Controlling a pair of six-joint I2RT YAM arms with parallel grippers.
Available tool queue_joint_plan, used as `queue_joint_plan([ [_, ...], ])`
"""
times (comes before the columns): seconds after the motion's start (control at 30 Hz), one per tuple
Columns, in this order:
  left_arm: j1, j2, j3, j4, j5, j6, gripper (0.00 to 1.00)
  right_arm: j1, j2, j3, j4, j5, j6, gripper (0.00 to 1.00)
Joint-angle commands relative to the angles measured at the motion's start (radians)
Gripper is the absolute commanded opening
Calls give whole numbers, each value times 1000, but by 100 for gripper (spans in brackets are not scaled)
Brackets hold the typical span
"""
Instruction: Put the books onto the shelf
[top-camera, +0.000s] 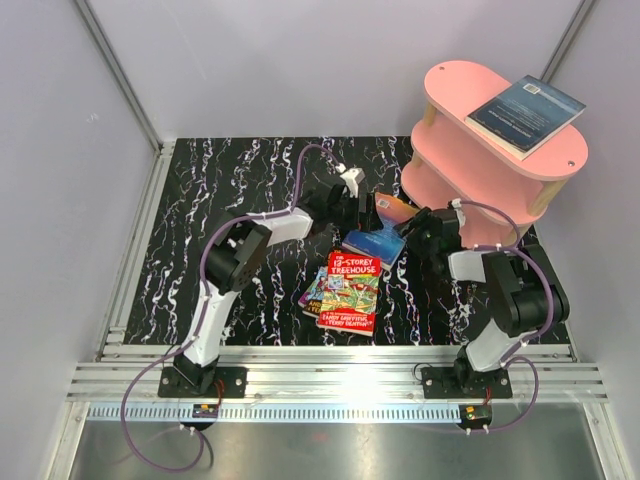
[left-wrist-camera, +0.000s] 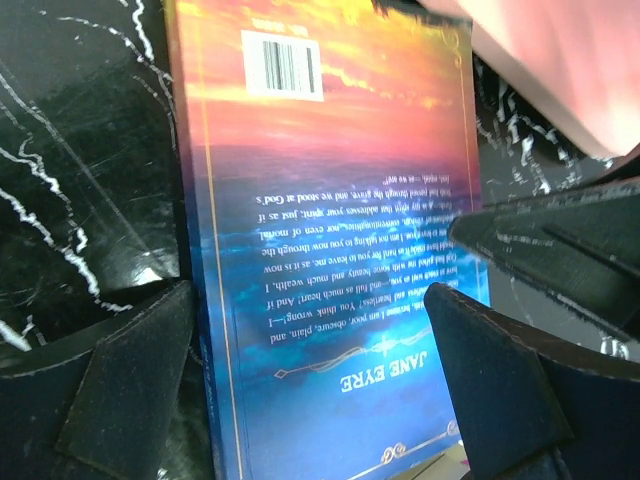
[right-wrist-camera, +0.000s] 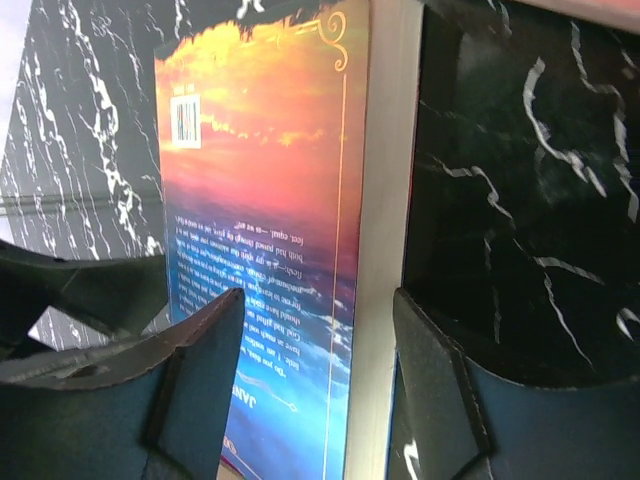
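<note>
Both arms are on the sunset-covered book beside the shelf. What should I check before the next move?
1. Left gripper open: ok. Its fingers stand wide on either side of the Jane Eyre book.
2. Right gripper firmly on that book: cannot tell. Its fingers straddle the page edge, but contact is unclear.
3. Clearance between the two grippers: cannot tell. They crowd close over the same book.
4. Room on the shelf: ok. The dark-blue book covers only part of the top board.
5. Red Treehouse book out of the way: ok. It lies flat, apart from both grippers.
</note>
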Motion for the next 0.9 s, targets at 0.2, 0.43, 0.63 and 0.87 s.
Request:
queue_joint_plan([
  [0.2,-93,-27,-81,94,338,-133,99,68,-122,-78,-6,-147,149,71],
  [0.43,-88,-62,-181,155,357,-145,99,91,-155,-95,103,-155,171,73],
  [0.63,-86,-56,-196,182,374,-156,99,139,-221,-166,229,-103,184,70],
  [0.87,-82,-41,-193,195,383,-159,99,162,-334,-200,285,-84,165,66],
])
